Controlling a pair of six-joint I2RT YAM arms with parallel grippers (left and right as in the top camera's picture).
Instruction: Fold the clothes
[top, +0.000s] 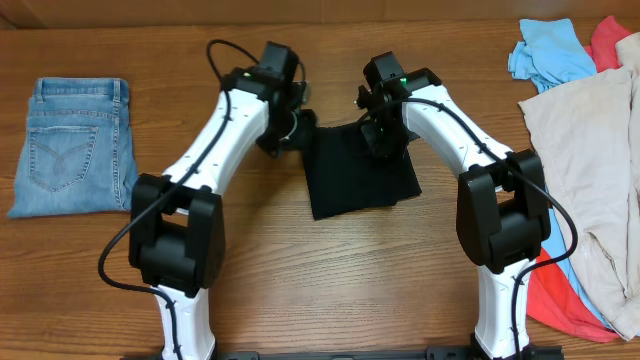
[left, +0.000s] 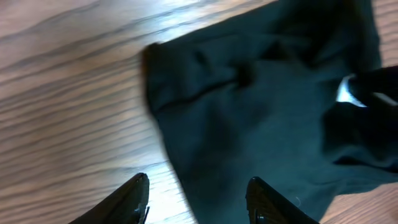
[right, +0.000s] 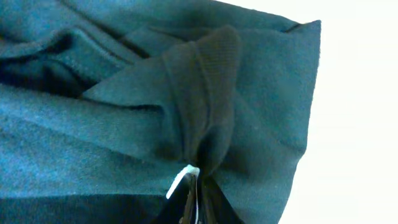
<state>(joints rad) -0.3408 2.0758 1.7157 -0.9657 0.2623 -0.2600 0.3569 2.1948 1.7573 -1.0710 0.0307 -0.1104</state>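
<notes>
1. The right gripper (right: 198, 200) is clamped tight on a ribbed ridge of the black T-shirt (top: 355, 185), right beside its white label (right: 184, 179).
2. The left gripper (left: 199, 205) stands about half open and empty above the shirt's edge, with one finger over wood and one over cloth.
3. The shirt lies bunched into a rough square in the middle of the table (top: 300, 270), between the two arms.
4. Risk: the pinch holds only a thin fold, so a pull could let it slip or drag the whole square askew.
5. Risk: if the left gripper comes down carelessly, it may catch several layers and undo the fold.
6. Folded jeans (top: 70, 145) lie far left, and a pile of clothes (top: 590, 170) lies at the right edge.
</notes>
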